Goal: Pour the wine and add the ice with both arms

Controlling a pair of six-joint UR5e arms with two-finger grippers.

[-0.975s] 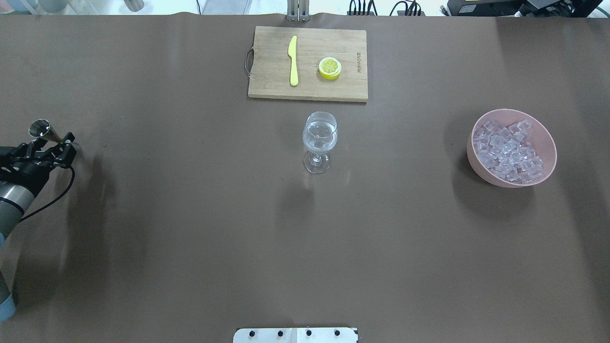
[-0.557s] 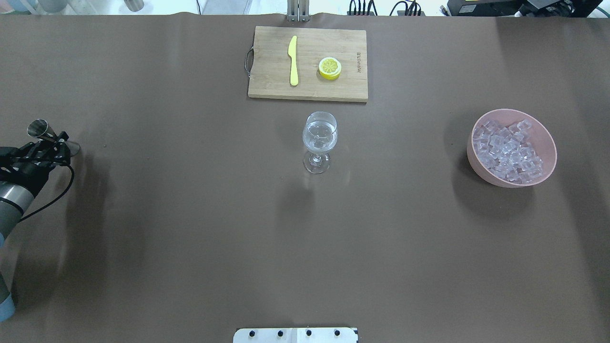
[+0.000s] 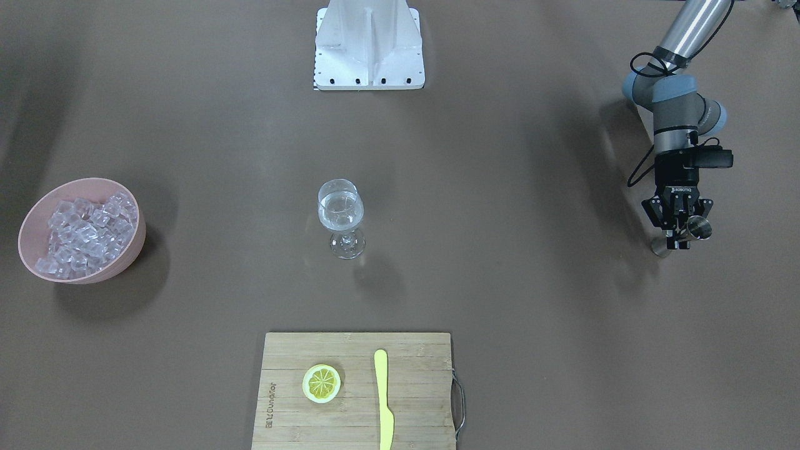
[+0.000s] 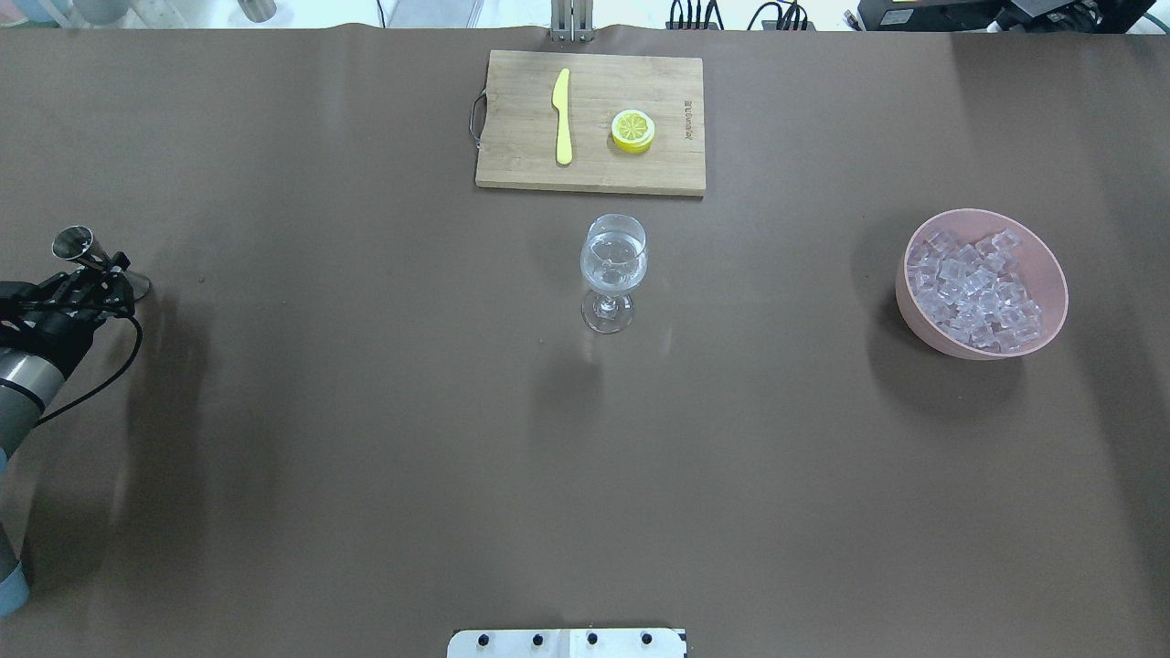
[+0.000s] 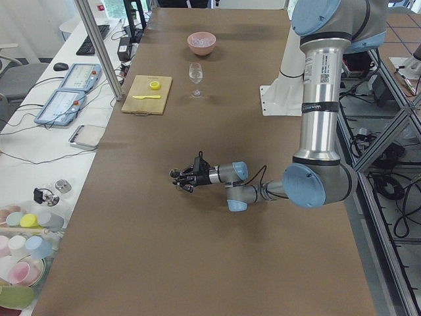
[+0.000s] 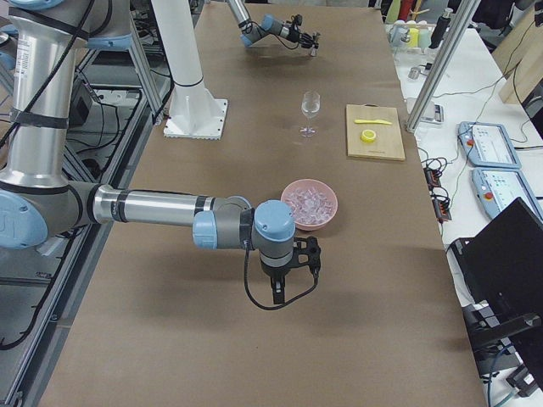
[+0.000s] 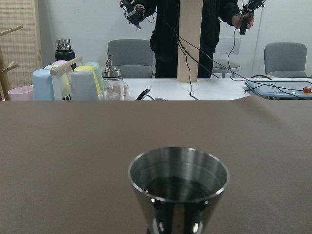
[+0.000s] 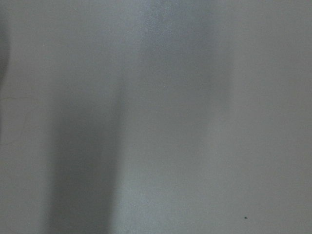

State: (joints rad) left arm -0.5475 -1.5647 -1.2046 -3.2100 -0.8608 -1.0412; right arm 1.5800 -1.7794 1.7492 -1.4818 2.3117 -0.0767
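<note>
A clear stemmed wine glass (image 4: 613, 265) stands mid-table with clear liquid in its bowl; it also shows in the front view (image 3: 340, 212). Ice cubes (image 4: 976, 291) are heaped in a pink bowl (image 4: 1051, 274) at the right end of the table. My left gripper (image 4: 105, 274) is at the far left edge of the table, shut on the waist of a steel jigger (image 4: 75, 245), whose base touches the table. The jigger shows in the left wrist view (image 7: 178, 190). My right gripper (image 6: 278, 292) hangs fingers down near the bowl; I cannot tell whether it is open.
A wooden cutting board (image 4: 512, 128) at the table's far side carries a yellow knife (image 4: 562, 114) and a lemon half (image 4: 632, 130). The white base block (image 4: 567, 642) sits at the near edge. The right wrist view shows only blurred table.
My left gripper has closed on the jigger. The jigger's base now shows on the table.
</note>
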